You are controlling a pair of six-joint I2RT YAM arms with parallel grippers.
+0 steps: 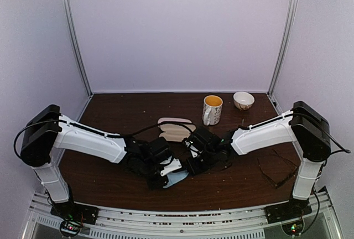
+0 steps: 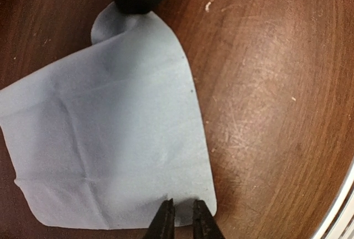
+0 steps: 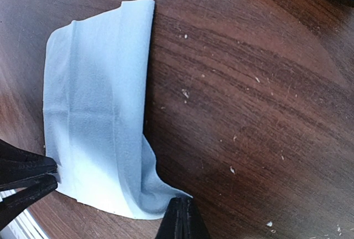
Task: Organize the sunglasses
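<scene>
Now | left gripper (image 2: pixel 183 204) nearly closed at blue cloth (image 2: pixel 110 139) edge | right gripper (image 3: pixel 180 204) pinched shut on its corner

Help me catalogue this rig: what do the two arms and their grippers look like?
Both the left arm and right arm have white forearm shells, bulky black joint housings and looping black cables. The left gripper and right gripper are black, with slim tapered fingers.

Cloth (image 2: pixel 110 134) is looking matt, soft and creased. Table (image 2: pixel 265 84) is showing dark wood grain, semi-gloss and scratched. Mug (image 1: pixel 212 109) and bowl (image 1: pixel 243 100) are gleaming like glazed ceramic. Left gripper (image 2: pixel 182 219) is looking matt black. Arm shells (image 1: pixel 91 139) are showing smooth white plastic.
</scene>
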